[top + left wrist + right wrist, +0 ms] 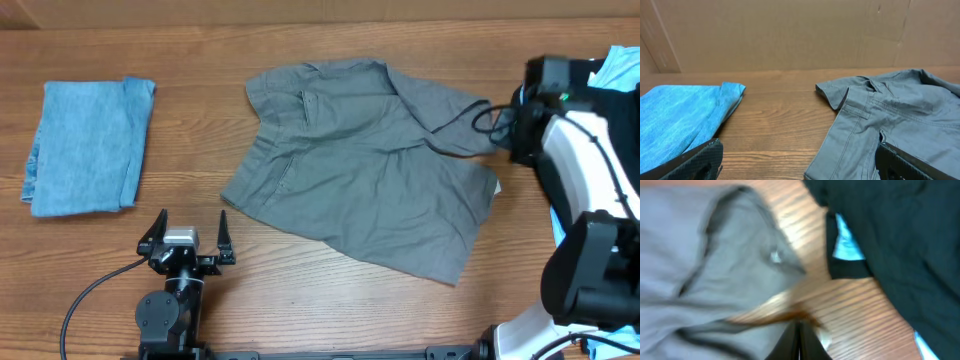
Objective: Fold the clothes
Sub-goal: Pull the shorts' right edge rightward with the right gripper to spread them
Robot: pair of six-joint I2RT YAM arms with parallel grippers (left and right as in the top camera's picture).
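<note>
The large grey garment [370, 170] lies spread and rumpled on the wooden table, its waistband towards the far side. It also shows in the left wrist view [890, 115] and, blurred, in the right wrist view [690, 255]. My left gripper [188, 235] is open and empty near the front edge, just left of the garment's front left corner [800, 167]. My right gripper [508, 128] is at the garment's right edge. Its fingers [799, 330] are pressed together, with nothing visible between them.
A folded denim-blue garment [88, 145] lies at the far left and shows in the left wrist view [675, 120]. A black garment [900, 230] with a light blue piece [845, 245] lies at the right edge [620, 65]. A cardboard wall [790, 35] stands behind the table.
</note>
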